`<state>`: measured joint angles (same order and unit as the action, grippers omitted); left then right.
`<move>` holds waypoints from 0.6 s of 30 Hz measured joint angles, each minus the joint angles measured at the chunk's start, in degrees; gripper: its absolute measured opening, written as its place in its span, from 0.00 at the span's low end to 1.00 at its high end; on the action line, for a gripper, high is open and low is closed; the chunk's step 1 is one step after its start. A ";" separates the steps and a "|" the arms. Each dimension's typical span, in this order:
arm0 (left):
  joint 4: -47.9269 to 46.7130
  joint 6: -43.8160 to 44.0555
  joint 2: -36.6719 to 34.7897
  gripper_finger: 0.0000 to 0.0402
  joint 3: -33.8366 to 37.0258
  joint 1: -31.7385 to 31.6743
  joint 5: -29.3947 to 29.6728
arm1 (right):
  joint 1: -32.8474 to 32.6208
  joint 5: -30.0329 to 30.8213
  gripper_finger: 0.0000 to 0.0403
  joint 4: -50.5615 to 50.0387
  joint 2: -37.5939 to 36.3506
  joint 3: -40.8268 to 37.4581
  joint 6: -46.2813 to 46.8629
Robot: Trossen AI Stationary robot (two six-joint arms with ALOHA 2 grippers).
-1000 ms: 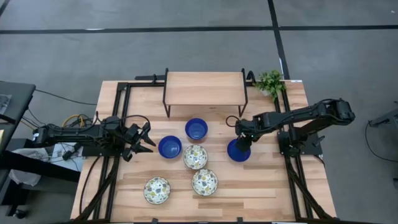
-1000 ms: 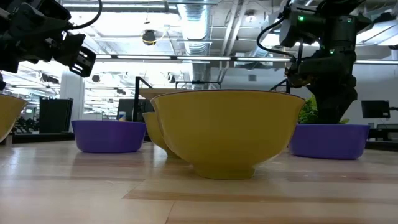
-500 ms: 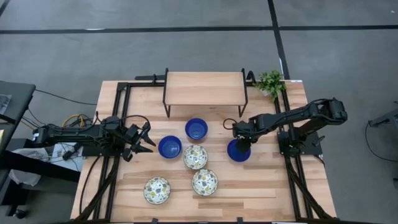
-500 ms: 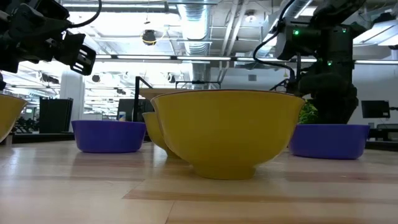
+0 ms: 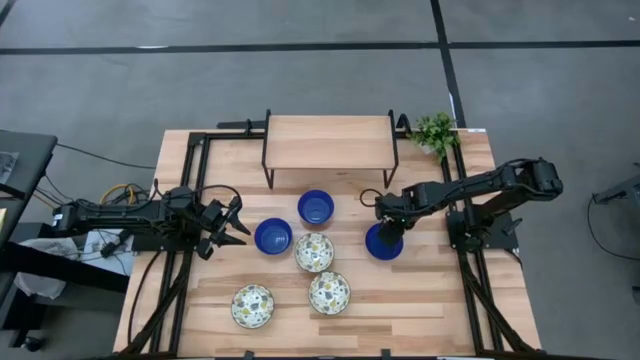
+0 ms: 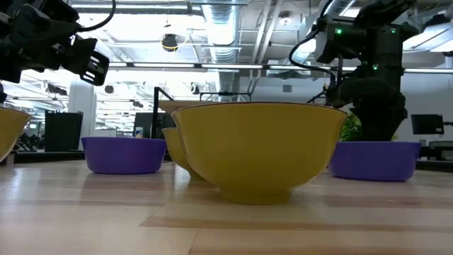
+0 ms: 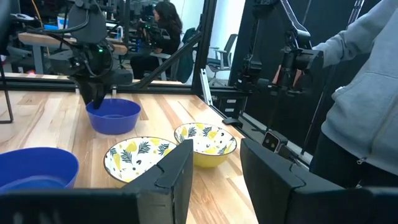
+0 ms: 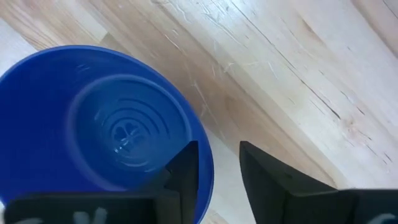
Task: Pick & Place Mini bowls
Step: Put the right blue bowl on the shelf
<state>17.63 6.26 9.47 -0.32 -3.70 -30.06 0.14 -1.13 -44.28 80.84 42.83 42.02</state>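
Observation:
Three blue mini bowls and three patterned mini bowls stand on their bases on the wooden table. My right gripper points down over the right-hand blue bowl, open. One finger is inside the bowl's rim and the other is outside it. Bare wood shows between the rim and the outer finger. My left gripper hovers open and level at the table's left, with nothing between its fingers.
A wooden shelf on black legs stands at the far middle. A small green plant sits at the far right corner. Black frame rails run along both sides. A person in a grey sleeve stands beyond the table.
My right arm has settled a little lower over the right-hand blue bowl, and its elbow has shifted slightly toward the table's left. The bowl has stayed where it was.

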 joint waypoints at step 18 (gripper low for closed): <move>0.00 0.00 0.00 0.33 0.00 0.00 0.00 | 0.00 -0.42 0.01 -0.65 0.00 1.16 -0.53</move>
<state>17.63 6.26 9.47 -0.32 -3.70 -30.06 0.14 -1.54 -44.94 80.84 43.99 41.49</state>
